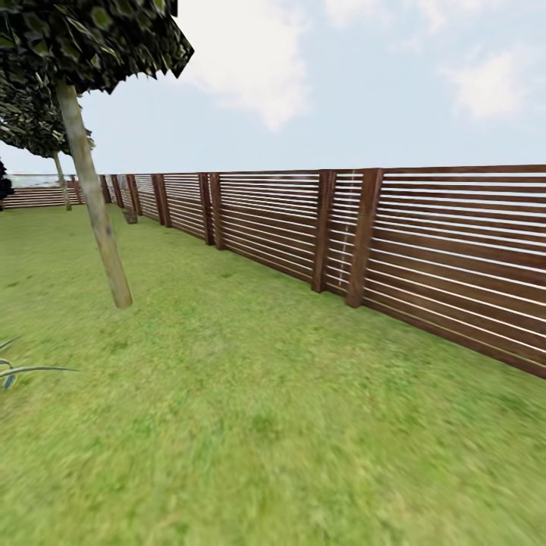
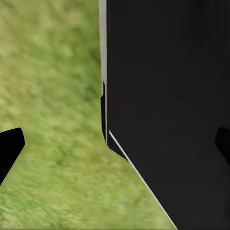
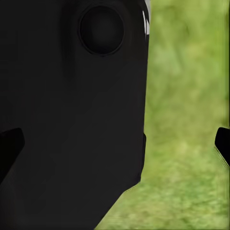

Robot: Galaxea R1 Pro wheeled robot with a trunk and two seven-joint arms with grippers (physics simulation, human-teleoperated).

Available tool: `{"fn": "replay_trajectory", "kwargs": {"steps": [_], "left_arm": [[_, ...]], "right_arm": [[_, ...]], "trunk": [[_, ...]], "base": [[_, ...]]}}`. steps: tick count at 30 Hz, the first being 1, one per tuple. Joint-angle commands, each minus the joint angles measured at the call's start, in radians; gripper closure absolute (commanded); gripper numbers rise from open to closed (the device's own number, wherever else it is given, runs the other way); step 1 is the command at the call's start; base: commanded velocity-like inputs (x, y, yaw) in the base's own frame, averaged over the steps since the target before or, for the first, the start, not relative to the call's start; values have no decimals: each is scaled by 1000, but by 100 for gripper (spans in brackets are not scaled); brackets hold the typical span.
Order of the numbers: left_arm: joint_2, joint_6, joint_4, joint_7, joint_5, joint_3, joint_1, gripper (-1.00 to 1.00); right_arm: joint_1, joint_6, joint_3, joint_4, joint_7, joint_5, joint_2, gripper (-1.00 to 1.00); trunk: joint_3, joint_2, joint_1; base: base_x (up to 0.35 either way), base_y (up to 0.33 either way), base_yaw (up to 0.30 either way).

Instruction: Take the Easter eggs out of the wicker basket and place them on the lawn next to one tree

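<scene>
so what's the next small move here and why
Probably turn the base to scan the garden for the basket. The head view has lawn, a slatted fence and a thin-trunked tree, with no eggs ahead. Both wrist views look down at grass past the dark robot body, fingertips apart and empty.

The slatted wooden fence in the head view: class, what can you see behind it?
Through the gaps of the fence only pale brightness shows, and above it cloudy sky. The brown slats cover the rest, so whatever stands beyond cannot be made out. Lawn lies in front.
</scene>
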Motion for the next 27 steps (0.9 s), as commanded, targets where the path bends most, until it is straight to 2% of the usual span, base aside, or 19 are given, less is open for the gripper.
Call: {"fn": "replay_trajectory", "kwargs": {"steps": [1, 27], "left_arm": [[0, 0, 0, 0, 0, 1, 0, -100], [-1, 0, 0, 0, 0, 1, 0, -100]], "right_arm": [[0, 0, 0, 0, 0, 0, 0, -100], [0, 0, 0, 0, 0, 0, -1, -100]], "trunk": [[0, 0, 1], [0, 0, 1]], "base": [[348, 0, 0], [348, 0, 0]]}}
